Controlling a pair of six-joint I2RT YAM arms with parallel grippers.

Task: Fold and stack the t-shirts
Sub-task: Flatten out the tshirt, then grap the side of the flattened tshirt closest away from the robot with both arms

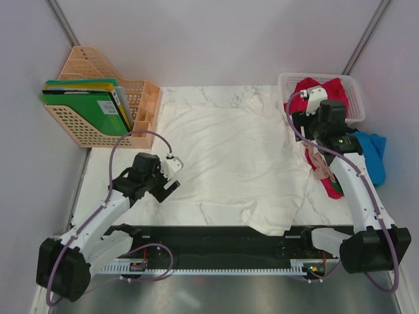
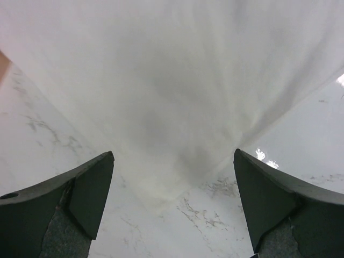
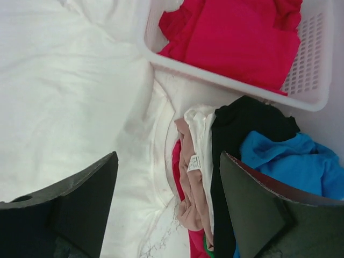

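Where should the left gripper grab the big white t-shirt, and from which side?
Probably the left corner of the white t-shirt, which tapers toward the open left gripper. Come in low from the left: the cloth lies flat, so only an edge offers a bite.

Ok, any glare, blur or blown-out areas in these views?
Top external: evenly lit, sharp. Left wrist: white t-shirt soft, nearly featureless; small glare spots on the marble table. Right wrist: white t-shirt washed out at left, red t-shirt crisp.
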